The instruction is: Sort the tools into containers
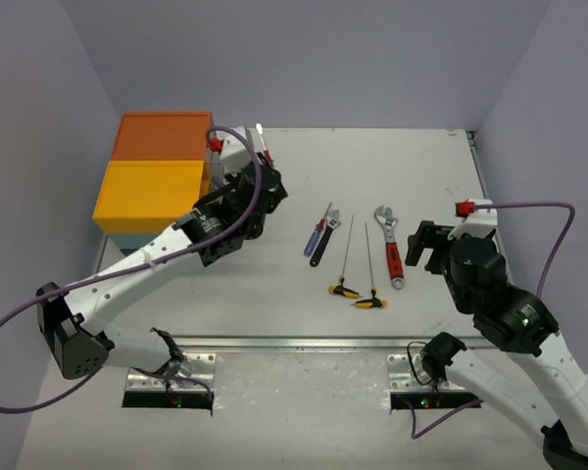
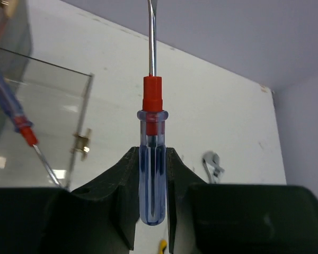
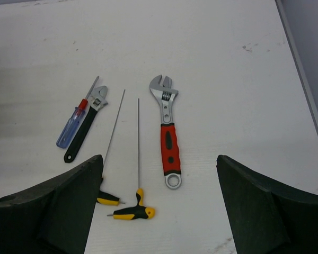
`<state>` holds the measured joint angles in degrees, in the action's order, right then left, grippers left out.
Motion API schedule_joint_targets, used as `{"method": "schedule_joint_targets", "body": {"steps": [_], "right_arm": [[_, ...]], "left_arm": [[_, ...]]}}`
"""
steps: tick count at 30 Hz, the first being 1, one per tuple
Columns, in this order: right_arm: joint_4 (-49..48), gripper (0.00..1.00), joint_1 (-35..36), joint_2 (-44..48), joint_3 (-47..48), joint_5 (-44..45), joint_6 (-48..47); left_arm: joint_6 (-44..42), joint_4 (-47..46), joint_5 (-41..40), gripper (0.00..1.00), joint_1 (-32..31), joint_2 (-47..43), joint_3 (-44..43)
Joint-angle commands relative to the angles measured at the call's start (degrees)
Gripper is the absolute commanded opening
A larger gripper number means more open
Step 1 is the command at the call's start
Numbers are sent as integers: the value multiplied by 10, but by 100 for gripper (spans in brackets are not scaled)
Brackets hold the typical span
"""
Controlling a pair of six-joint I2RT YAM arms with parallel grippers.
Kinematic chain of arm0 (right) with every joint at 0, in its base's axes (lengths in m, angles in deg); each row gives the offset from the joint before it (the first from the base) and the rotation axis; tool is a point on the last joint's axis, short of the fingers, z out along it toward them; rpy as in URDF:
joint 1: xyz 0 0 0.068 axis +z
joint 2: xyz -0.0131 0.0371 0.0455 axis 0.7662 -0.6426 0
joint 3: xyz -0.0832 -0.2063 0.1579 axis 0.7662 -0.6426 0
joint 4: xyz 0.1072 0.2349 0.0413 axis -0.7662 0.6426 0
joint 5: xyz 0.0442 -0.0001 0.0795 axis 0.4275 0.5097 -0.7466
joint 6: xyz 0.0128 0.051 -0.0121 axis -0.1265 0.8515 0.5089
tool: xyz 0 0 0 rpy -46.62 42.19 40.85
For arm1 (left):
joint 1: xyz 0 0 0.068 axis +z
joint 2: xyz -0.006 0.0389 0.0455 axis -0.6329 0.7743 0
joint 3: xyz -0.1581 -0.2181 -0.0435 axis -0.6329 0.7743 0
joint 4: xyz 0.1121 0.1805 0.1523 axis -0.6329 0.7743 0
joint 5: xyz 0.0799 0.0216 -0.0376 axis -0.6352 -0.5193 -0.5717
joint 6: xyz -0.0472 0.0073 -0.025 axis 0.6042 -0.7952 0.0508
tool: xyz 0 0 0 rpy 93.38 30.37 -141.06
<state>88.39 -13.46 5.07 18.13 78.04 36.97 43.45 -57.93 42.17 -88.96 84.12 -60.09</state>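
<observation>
My left gripper (image 2: 152, 159) is shut on a screwdriver (image 2: 151, 174) with a clear blue handle and red collar, its shaft pointing up and away. It hangs by the right side of the containers, a teal unit with an orange top (image 1: 162, 135) and a yellow top (image 1: 149, 191). A clear drawer (image 2: 47, 100) stands pulled out with another blue screwdriver (image 2: 10, 108) inside. My right gripper (image 3: 158, 164) is open above the table, near a red-handled wrench (image 3: 169, 140), two yellow-black T-handle hex keys (image 3: 131, 211), a blue screwdriver (image 3: 73, 126) and a black-handled wrench (image 3: 86, 129).
The loose tools lie in a row mid-table (image 1: 358, 259) between the two arms. A brass latch (image 2: 82, 144) sits on the drawer front. The walls close in on the left, behind and on the right.
</observation>
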Motion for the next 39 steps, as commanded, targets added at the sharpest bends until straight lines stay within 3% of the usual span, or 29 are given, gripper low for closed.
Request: {"method": "schedule_joint_targets", "body": {"steps": [1, 9, 18, 19, 22, 26, 27, 28, 30, 34, 36, 39], "right_arm": [[-28, 87, 0, -13, 10, -8, 5], [-35, 87, 0, -24, -5, -27, 4], [-43, 87, 1, -47, -10, -67, 3], [-45, 88, 1, -52, -11, -72, 4], [-59, 88, 1, -66, -21, -96, 5], [-97, 89, 1, -117, -29, -143, 9], [-106, 90, 1, -139, -27, -148, 11], [-117, 91, 1, -172, -21, -163, 13], [-162, 92, 1, -227, -12, -199, 16], [-225, 93, 1, -347, 27, -222, 40], [-234, 98, 1, -435, 61, -211, 91], [-215, 96, 1, -571, 135, -179, 178]], "left_arm": [[35, 31, -2, 0, 59, -21, 0], [54, 56, 15, 0, 155, -22, 39], [87, 43, 31, 2, 168, -37, 106], [94, 48, 31, 6, 168, -38, 110], [97, 37, 35, 35, 168, -51, 128], [90, 29, 53, 62, 167, -73, 128], [88, 28, 58, 70, 167, -80, 126], [80, 25, 66, 85, 167, -92, 121], [60, 22, 80, 100, 168, -114, 106], [-5, 5, 122, 100, 167, -173, 90], [-32, 6, 152, 100, 167, -215, 89], [-80, 30, 188, 100, 167, -269, 101]]}}
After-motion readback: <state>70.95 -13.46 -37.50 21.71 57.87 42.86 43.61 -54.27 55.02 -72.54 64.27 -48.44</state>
